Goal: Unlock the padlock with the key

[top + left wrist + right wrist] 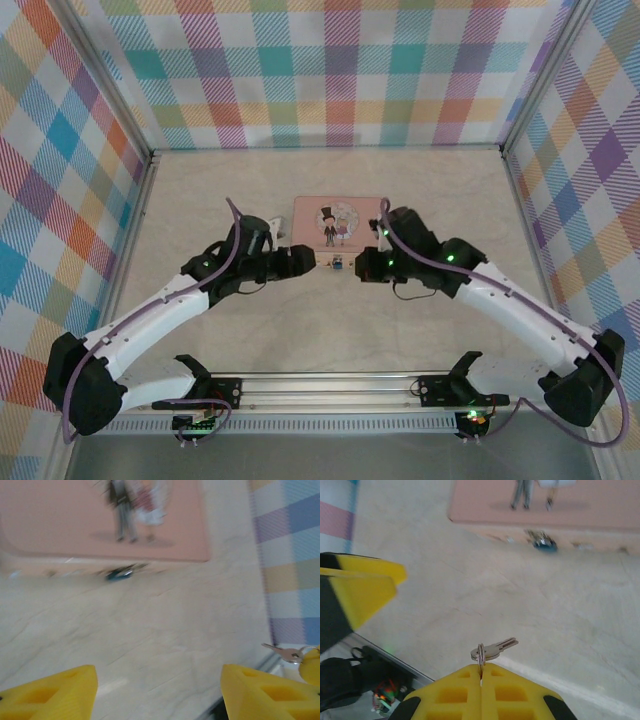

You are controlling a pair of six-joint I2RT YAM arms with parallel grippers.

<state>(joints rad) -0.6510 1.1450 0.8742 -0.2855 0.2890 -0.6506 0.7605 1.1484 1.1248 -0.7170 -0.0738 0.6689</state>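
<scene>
Clenched yellow plastic fingers of the right pincer (481, 674) pinch a thin metal split ring, from which a small silver key (496, 649) juts flat and sideways above the counter (470, 595). Opposite, the left pincer (159, 675) hangs released, its wedge-shaped fingers spread wide with nothing between them. Beyond both, the tiny dark-blue padlock (543, 543) hangs from the latch on the near side of a flat pink tin (480, 500) printed with a cartoon couple. Trouble looks likeliest at the ring: gripped there rather than by its bow, the key could pivot or droop as it meets the keyhole and skate off the lock's smooth body. Only the latch holds the padlock, so a nudge could swing or turn it against the tin's wall. Which way the keyhole faces cannot be made out.
</scene>
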